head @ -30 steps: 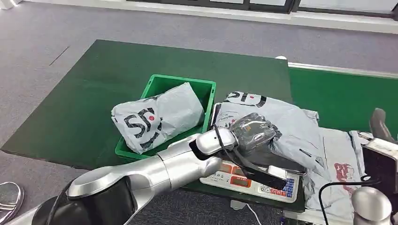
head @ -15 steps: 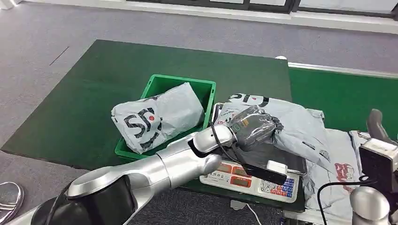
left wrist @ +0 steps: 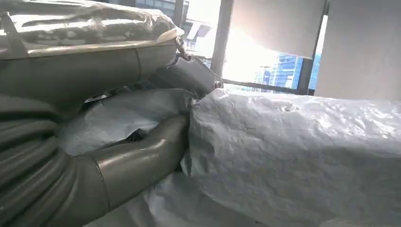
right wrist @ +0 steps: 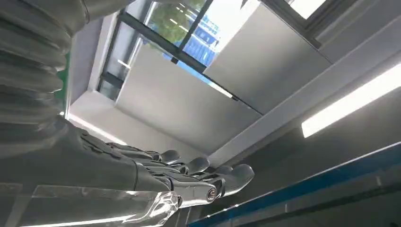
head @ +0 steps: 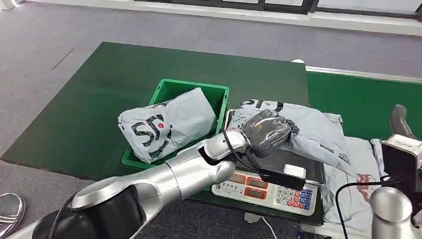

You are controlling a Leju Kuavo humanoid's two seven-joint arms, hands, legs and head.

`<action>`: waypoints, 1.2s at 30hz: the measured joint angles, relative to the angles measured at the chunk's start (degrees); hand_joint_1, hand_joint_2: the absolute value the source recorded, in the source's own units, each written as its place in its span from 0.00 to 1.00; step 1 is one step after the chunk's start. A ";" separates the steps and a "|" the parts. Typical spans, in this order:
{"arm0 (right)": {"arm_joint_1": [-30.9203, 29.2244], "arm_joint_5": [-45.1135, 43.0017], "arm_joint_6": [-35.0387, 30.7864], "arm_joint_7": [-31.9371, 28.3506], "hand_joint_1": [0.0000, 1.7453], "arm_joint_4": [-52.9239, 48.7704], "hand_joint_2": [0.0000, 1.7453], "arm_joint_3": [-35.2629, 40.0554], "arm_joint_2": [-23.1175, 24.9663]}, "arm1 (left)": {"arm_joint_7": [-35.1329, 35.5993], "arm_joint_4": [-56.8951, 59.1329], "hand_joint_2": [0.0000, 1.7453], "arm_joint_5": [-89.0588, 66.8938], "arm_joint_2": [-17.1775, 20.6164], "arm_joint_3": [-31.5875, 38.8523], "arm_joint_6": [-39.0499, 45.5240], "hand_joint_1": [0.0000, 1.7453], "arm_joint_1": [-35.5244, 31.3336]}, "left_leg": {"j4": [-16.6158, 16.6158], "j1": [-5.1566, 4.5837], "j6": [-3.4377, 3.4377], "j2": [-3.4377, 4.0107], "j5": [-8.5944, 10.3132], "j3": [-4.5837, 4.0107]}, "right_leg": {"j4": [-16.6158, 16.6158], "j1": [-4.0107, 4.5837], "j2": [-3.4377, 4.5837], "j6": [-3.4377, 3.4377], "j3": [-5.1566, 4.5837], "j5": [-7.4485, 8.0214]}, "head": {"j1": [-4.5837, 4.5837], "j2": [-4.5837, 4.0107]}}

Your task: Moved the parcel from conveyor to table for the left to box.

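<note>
Grey crinkled plastic wraps the parcel (head: pixel 311 132), which lies right of centre in the head view, draped across the metal pan of a weighing scale (head: pixel 271 186) with its far end reaching toward the green conveyor belt (head: pixel 363 102) at the right. Black lettering shows on its upper edge. The left hand (head: pixel 266 130), covered in a clear film, grips the near end of this parcel; in the left wrist view the thumb and fingers (left wrist: pixel 142 163) pinch a fold of the grey wrapping (left wrist: pixel 293 151) between them, so the hand has hold of it. The silver left arm runs from the lower left of the frame up to that hand.

Just left of the scale sits a green box (head: pixel 219 94) at the centre of the frame, and a second grey parcel (head: pixel 166 124) with black and red print rests tilted in it, overhanging the box's near left corner. Another grey bag (head: pixel 358 174) with red print lies at the lower right, partly under the held parcel. Box and scale stand on a table covered in dark green cloth (head: pixel 109 94).

The right hand (right wrist: pixel 198 177) appears in the right wrist view with its fingers stretched out nearly straight, lying close together and holding nothing, against a ceiling and window.
</note>
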 measured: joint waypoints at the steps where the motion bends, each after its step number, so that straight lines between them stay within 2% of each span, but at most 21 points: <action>1: -0.03 0.17 0.00 0.26 0.00 0.00 1.00 0.00 0.07 | 0.11 -0.09 1.00 0.09 0.00 0.00 -0.02 1.00 -0.01 | 0.00 0.00 0.00 0.00 0.00 0.00 | 0.00 0.00 0.00 0.00 0.00 0.00 | 0.00 0.00; 20: 0.81 0.63 -0.02 0.52 0.00 -0.02 1.00 0.00 0.33 | -0.57 -0.68 1.00 1.95 0.00 0.13 0.70 1.00 -0.15 | 0.00 0.00 0.00 0.00 0.00 0.00 | 0.00 0.00 0.00 0.00 -0.02 0.00 | 0.00 0.00; 25: 2.94 -0.20 -0.09 -1.73 0.00 -0.11 1.00 -0.13 0.50 | -2.05 -0.59 1.00 0.76 0.02 1.16 3.13 1.00 -0.60 | 0.00 0.00 0.00 0.02 0.00 0.00 | 0.00 0.00 0.02 0.00 -0.03 0.00 | 0.00 0.00; 29: 3.30 -1.01 -0.11 -1.40 0.00 -0.41 1.00 -0.24 0.50 | -2.91 -0.53 1.00 -3.15 0.04 4.03 5.66 1.00 -2.51 | 0.00 0.00 0.00 0.03 0.01 0.01 | 0.00 0.00 0.02 0.00 -0.03 0.00 | 0.02 0.00; 36: 4.98 -2.52 -0.13 -2.10 0.00 -1.81 1.00 -1.12 0.50 | -3.93 -2.01 1.00 -12.07 0.07 13.16 4.72 1.00 -4.70 | 0.00 0.00 -0.01 0.04 0.01 0.01 | 0.00 0.00 0.04 0.00 -0.03 0.01 | 0.02 0.00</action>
